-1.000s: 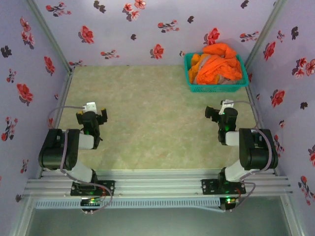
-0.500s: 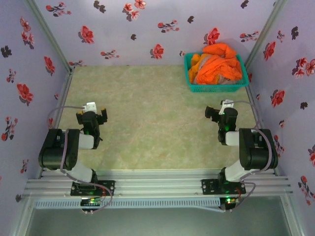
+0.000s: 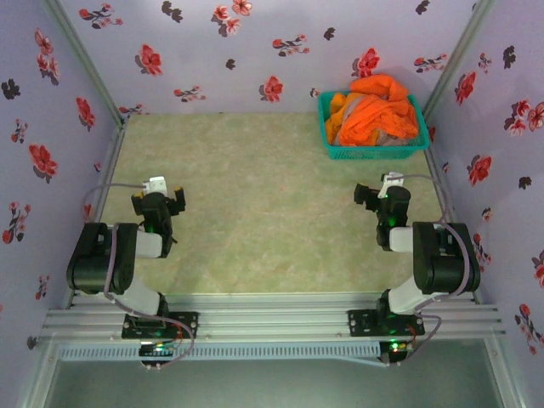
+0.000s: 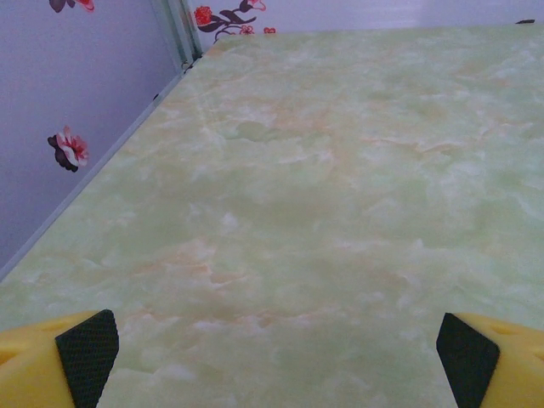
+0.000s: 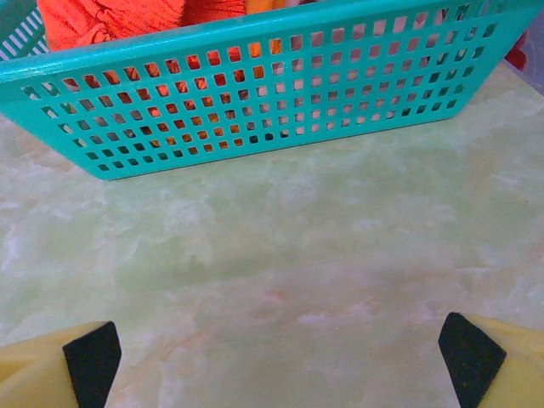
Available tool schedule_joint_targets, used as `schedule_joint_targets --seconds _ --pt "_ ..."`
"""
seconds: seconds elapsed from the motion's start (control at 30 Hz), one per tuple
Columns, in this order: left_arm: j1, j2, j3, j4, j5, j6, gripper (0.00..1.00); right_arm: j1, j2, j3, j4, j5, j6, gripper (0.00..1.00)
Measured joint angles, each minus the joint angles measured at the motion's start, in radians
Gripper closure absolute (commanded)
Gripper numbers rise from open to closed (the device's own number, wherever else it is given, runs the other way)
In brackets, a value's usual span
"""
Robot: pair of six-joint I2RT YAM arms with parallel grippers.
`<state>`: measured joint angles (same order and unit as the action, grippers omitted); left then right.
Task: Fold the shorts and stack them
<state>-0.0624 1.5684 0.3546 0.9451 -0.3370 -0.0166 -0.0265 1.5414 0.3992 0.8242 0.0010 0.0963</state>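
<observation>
Bright orange shorts (image 3: pixel 374 115) lie bunched in a heap inside the teal mesh basket (image 3: pixel 374 153) at the far right corner, with a bit of pale pink-beige cloth (image 3: pixel 387 136) among them. Through the basket's holes the right wrist view shows the orange shorts (image 5: pixel 110 21) close ahead. My right gripper (image 3: pixel 380 194) hovers low over the table just in front of the basket, open, nothing between its fingers. My left gripper (image 3: pixel 158 197) stands open over bare table near the left wall. In the wrist views both grippers (image 4: pixel 276 361) (image 5: pixel 280 361) show widely parted yellow fingers with black pads.
The green marbled table (image 3: pixel 263 204) spreads between the two arms. Floral walls (image 3: pixel 51 127) close it in on the left, back and right. The basket's near wall (image 5: pixel 272 85) stands right before the right gripper.
</observation>
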Motion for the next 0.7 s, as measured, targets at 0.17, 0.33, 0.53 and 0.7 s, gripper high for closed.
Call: schedule_joint_targets --seconds 0.17,0.33,0.53,0.7 --pt "0.003 -0.097 -0.008 -0.050 0.004 -0.003 0.01 0.008 -0.042 0.041 -0.144 0.002 -0.008 0.01" --pt "0.003 -0.329 -0.021 -0.140 -0.012 -0.034 0.01 0.035 -0.246 0.137 -0.352 0.005 0.002 0.01" --pt "0.003 -0.559 0.084 -0.454 0.013 -0.202 0.01 0.058 -0.338 0.385 -0.600 0.025 0.056 0.03" --pt "0.003 -0.646 0.259 -0.694 0.245 -0.321 0.01 0.058 -0.219 0.676 -0.766 0.061 0.144 0.11"
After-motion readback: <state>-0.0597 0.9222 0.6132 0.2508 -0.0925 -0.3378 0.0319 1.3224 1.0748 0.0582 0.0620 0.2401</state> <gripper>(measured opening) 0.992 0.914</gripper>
